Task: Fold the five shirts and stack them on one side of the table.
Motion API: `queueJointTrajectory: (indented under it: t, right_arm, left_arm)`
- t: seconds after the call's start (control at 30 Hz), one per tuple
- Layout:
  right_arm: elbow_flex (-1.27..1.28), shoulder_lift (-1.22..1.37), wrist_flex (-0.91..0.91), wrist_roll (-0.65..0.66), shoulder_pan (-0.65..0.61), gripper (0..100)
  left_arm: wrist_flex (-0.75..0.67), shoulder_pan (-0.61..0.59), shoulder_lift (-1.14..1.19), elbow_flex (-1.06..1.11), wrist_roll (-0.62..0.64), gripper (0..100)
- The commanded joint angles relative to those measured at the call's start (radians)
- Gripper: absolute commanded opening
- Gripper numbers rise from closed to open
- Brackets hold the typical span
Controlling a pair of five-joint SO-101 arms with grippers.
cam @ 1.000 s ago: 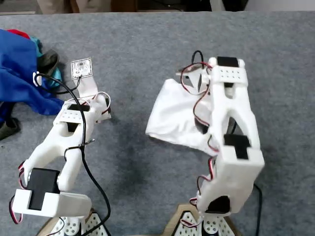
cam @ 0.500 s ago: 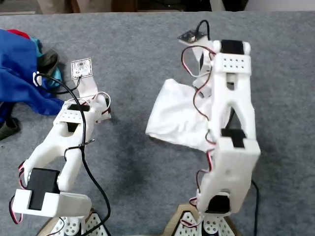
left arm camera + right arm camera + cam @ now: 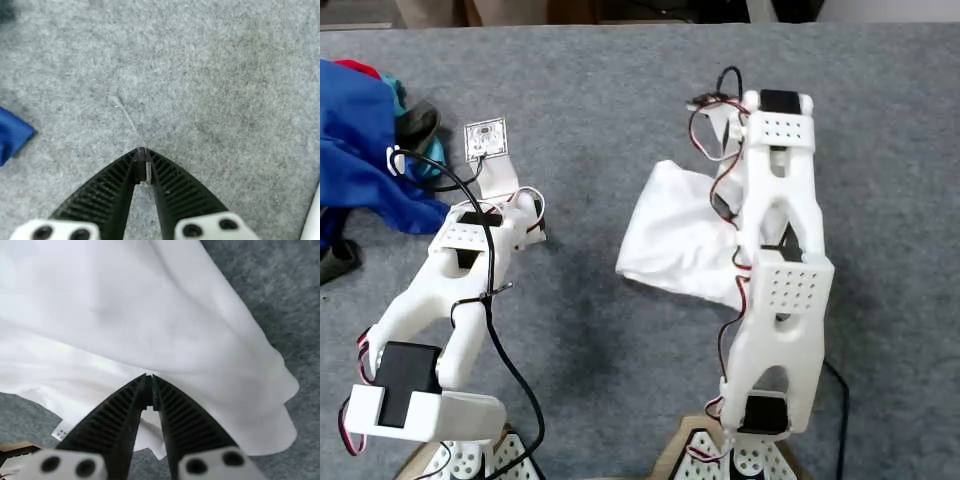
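Observation:
A folded white shirt (image 3: 675, 230) lies on the grey carpeted table, right of centre. My right arm (image 3: 780, 200) stretches over its right side. In the right wrist view my right gripper (image 3: 150, 377) is shut, its tips resting on a fold of the white shirt (image 3: 150, 315); I cannot tell if any cloth is pinched. My left arm (image 3: 470, 240) is at the left, beside a heap of shirts, blue (image 3: 360, 140) on top. My left gripper (image 3: 141, 152) is shut over bare carpet, with a blue cloth corner (image 3: 12, 137) off to one side.
Red and teal cloth (image 3: 390, 85) peeks from under the blue heap at the far left. A dark item (image 3: 335, 262) lies at the table's left edge. Open carpet (image 3: 580, 110) runs between the two arms and along the far side.
The right arm stretched farther out over the shirt's far edge, then lowered a little. The white shirt's far edge stayed where it was. The left arm kept still.

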Motion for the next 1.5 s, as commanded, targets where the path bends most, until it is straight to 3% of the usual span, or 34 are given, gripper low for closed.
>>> queueJointTrajectory:
  t: [0.0, 0.3, 0.7, 0.97, 1.13, 1.3, 1.47]
  right_arm:
    - [0.044, -0.015, 0.021, -0.003, 0.039, 0.5]
    - [0.39, -0.249, 0.003, 0.031, 0.048, 0.5]
    - [0.759, -0.509, -0.149, 0.051, 0.099, 0.5]
    - [0.975, -0.495, -0.362, 0.058, 0.099, 0.5]
    - [0.917, -0.611, -0.353, 0.054, 0.174, 0.5]
    - [0.641, -0.799, -0.261, 0.058, 0.199, 0.6]
    - [0.418, -0.757, -0.238, 0.06, 0.193, 0.8]
  left_arm:
    - [0.002, -0.006, -0.005, -0.046, 0.005, 2]
    - [0.002, -0.008, -0.005, -0.048, 0.005, 2]
    - [0.002, -0.006, -0.005, -0.046, 0.005, 2]
    - [0.002, -0.006, -0.005, -0.043, 0.005, 2]
    - [0.002, -0.005, -0.007, -0.043, 0.005, 2]
    - [0.032, 0.0, -0.01, -0.052, 0.005, 2]
    - [0.098, 0.089, -0.012, -0.141, 0.011, 2]
